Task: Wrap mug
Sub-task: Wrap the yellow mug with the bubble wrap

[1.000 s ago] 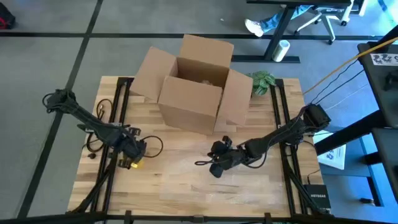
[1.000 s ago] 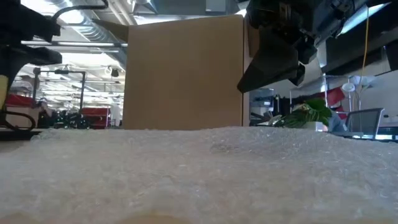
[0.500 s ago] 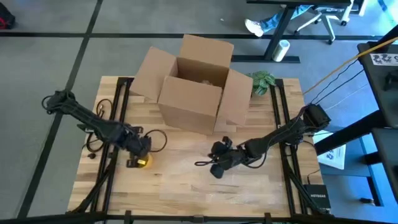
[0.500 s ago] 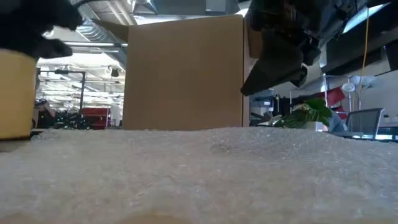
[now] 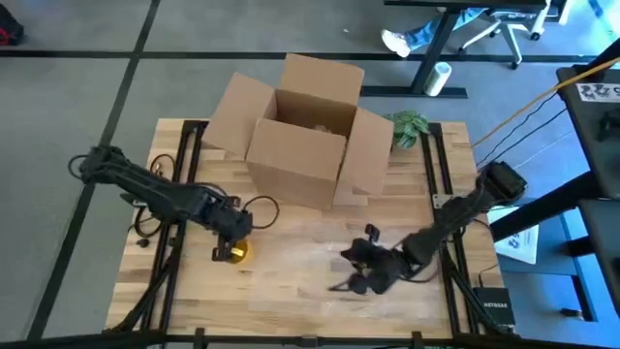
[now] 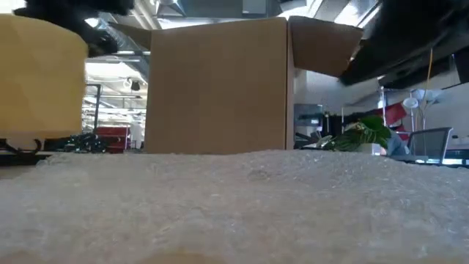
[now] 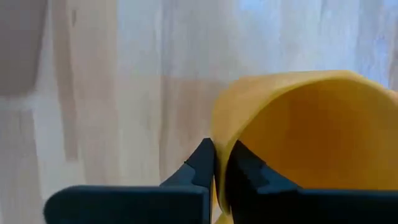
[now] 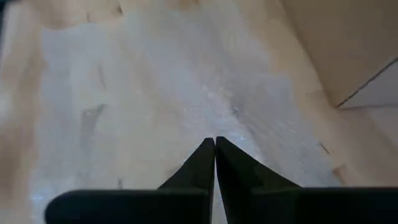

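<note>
Yellow ceramic mug (image 5: 236, 251) sits pinched in our left gripper (image 7: 219, 163), fingers clamped on its rim wall, over the wooden table (image 5: 281, 301) left of the clear bubble wrap sheet (image 5: 320, 262). Mug's smooth, glossy yellow, open mouth twd wrist cam. Right gripper (image 8: 215, 144) fingers closed, empty, above the wrap nr the brown cardboard box (image 5: 300, 131).

1. An open cardboard box (image 5: 308, 131) stands at the far middle of the wooden table (image 5: 291, 291), flaps spread outward.
2. A small green plant (image 5: 408, 127) sits just beside the box's right flap.
3. Beyond the table, an office chair (image 5: 504, 24) and a person's shoe (image 5: 394, 42) rest on the grey floor.
</note>
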Motion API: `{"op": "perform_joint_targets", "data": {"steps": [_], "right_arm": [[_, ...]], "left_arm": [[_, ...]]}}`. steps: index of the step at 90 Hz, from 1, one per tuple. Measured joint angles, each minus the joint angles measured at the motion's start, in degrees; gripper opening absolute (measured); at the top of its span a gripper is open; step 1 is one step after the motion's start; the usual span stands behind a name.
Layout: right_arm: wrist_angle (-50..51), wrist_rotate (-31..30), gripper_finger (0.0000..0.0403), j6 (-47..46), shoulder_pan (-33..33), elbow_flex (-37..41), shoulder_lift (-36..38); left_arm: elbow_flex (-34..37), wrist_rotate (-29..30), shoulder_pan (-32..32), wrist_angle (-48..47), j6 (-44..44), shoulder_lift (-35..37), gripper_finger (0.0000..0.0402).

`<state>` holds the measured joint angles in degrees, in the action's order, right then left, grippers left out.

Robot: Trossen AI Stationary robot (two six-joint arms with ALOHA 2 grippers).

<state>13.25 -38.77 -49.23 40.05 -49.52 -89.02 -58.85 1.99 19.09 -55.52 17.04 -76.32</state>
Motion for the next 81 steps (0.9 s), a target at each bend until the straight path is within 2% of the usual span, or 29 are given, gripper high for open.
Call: {"op": "perform_joint_targets", "data": {"steps": [10, 21, 43, 64, 81], "right_arm": [[-9.7, -3.1, 0.0000, -4.5, 5.4, 9.4, 4.7], [-20.5, -3.8, 0.0000, -5.2, 10.3, 19.1, 10.4], [-34.7, -5.8, 0.0000, -0.6, 13.3, 35.4, 22.5], [-37.1, -4.5, 0.0000, 1.7, 13.2, 43.2, 31.5], [-37.1, -3.6, 0.0000, 4.4, 13.2, 44.8, 33.4]], "left_arm": [[-2.3, -1.9, -1.0, 2.4, -2.9, -4.2, 0.0000], [-6.5, -2.6, -2.1, 2.4, -6.0, -8.8, 0.0000], [-19.6, -2.8, -5.7, 2.5, -9.9, -19.0, 0.0000], [-34.7, -2.9, -9.2, 2.3, -11.3, -30.7, 0.0000], [-45.0, -5.8, -11.4, 2.8, -11.8, -39.3, 0.0000]]}}
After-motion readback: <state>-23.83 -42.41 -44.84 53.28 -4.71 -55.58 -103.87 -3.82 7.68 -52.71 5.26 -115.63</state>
